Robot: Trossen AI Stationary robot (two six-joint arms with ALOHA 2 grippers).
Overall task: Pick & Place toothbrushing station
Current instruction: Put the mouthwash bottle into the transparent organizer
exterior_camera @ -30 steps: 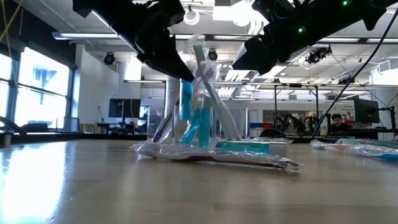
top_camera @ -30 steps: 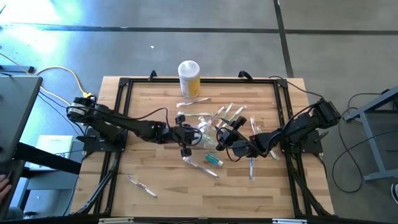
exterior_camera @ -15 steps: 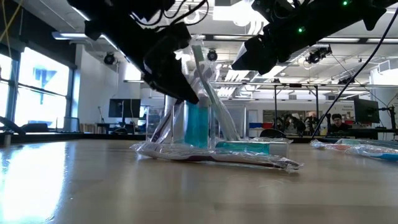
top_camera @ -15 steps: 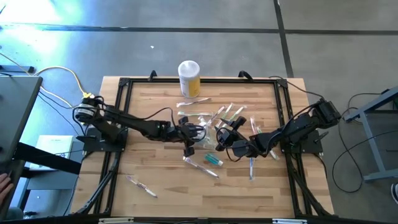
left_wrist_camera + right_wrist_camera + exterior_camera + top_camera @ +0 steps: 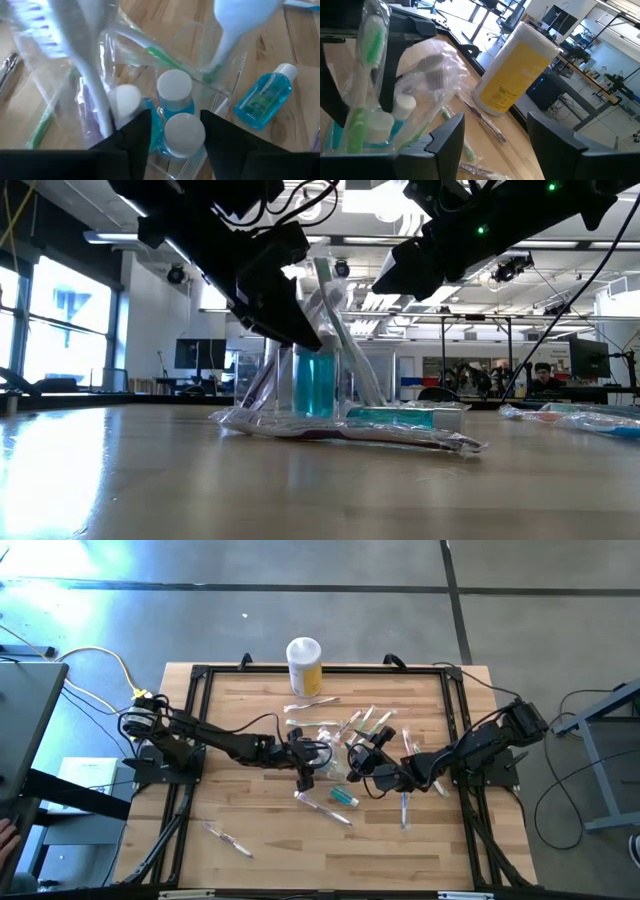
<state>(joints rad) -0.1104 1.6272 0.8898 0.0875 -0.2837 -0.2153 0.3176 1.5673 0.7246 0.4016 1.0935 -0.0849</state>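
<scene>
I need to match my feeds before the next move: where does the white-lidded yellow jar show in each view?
High view: yellow jar stands at the table's far edge, middle.
Low view: not identifiable; the arms and clear container fill the centre.
Left wrist view: not in it.
Right wrist view: jar upright, centre.
Shared landmark: the clear container holding blue white-capped bottles, also in the high view.

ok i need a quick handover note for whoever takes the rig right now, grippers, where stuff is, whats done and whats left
Left gripper: open, jaws either side of a white-capped blue bottle standing in the toothbrushing station at mid-table.
Right gripper: open, empty, just right of the station.
Station already holds blue bottles and bagged toothbrushes.
Yellow jar stands at the table's far edge.
Still loose on the wood: one blue bottle beside the station and wrapped toothbrushes scattered about.
Left to do: probably back the left gripper out, then load the rest.
</scene>
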